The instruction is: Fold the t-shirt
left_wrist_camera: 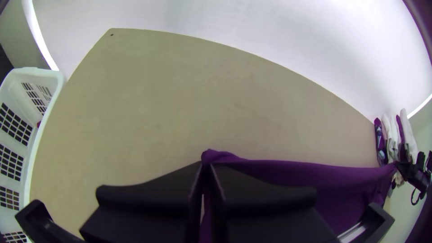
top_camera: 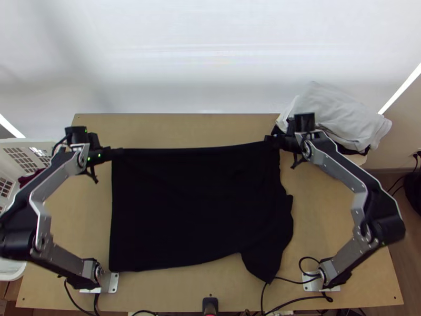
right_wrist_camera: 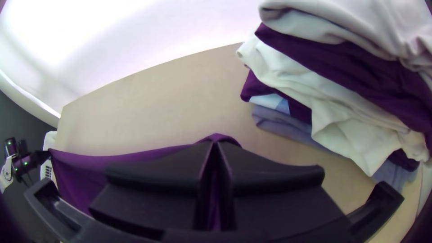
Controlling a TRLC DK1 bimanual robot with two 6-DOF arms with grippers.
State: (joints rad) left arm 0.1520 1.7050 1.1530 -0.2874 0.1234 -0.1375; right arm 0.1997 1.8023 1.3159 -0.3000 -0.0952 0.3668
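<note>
Black t-shirt (top_camera: 194,205): spread over the middle of the table (top_camera: 210,289), far edge drawn nearly straight between the two grippers; near right part uneven, a flap angled toward the table's near edge. Left gripper (top_camera: 117,152): fingers together, clamped on the shirt's far left corner. Right gripper (top_camera: 271,139): fingers together, clamped on the far right corner, beside the stacked clothes (top_camera: 337,116).
</note>
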